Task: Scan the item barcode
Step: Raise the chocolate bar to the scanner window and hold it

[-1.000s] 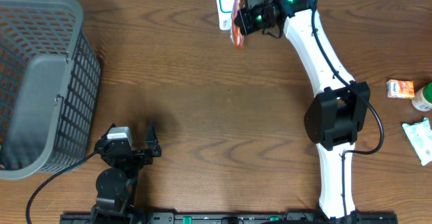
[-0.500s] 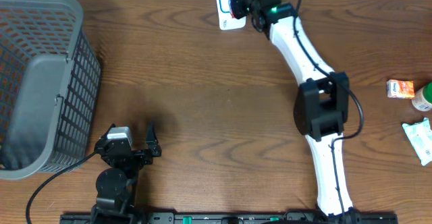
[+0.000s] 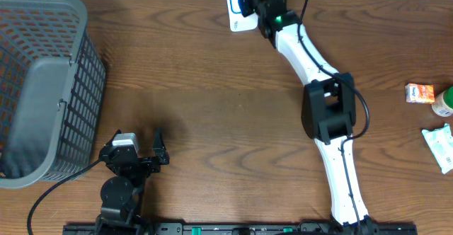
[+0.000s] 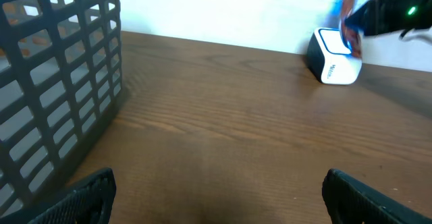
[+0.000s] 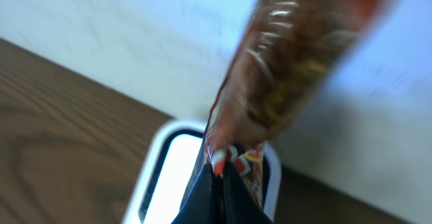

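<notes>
Above scanner point(image 5: 165, 177) | right gripper point(image 5: 220, 175) pinching snack packet point(image 5: 297, 55) near its middle, packet sticking up beyond it | left gripper point(image 4: 216, 200) spread

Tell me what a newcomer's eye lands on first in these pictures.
The right arm stretches to the far edge of the table, its right gripper shut on a reddish snack packet held over the white scanner. At the left stands a big grey mesh basket.
</notes>
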`<state>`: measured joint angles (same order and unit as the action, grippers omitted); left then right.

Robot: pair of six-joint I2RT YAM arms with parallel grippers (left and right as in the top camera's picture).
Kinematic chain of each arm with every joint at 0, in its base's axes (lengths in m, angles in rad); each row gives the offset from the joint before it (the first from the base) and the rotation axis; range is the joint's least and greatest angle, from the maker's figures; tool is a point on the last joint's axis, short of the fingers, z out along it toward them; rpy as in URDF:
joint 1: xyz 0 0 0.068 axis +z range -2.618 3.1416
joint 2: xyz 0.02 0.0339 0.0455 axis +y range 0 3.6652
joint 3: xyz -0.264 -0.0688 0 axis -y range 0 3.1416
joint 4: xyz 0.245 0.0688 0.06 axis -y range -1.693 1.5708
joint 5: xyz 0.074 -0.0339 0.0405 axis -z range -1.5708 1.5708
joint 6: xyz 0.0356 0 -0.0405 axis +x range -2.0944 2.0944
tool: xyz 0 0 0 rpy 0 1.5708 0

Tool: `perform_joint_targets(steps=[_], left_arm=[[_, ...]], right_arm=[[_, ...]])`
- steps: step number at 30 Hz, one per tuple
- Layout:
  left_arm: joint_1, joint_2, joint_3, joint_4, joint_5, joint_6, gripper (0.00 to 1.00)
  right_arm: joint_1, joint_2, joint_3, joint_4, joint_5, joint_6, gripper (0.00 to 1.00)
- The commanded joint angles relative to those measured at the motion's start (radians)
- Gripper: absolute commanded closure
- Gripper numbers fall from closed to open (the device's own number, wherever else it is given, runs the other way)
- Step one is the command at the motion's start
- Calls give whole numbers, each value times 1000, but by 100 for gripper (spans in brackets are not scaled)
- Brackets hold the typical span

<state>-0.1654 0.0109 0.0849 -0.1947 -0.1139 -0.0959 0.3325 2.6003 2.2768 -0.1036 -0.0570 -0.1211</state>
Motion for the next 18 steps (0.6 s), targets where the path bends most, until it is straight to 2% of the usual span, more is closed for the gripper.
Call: perform_joint_targets(steps=[1,12,18], left_arm=[[4,-7,-18,-25,-2,16,2],[4,-7,-18,-25,-2,16,2],[4,-7,-18,-25,-2,16,2]], right_arm=[[30,62,15,8,52,-7,99],[36,65,23,75,105,12,99],[36,65,127,21,116,12,99]])
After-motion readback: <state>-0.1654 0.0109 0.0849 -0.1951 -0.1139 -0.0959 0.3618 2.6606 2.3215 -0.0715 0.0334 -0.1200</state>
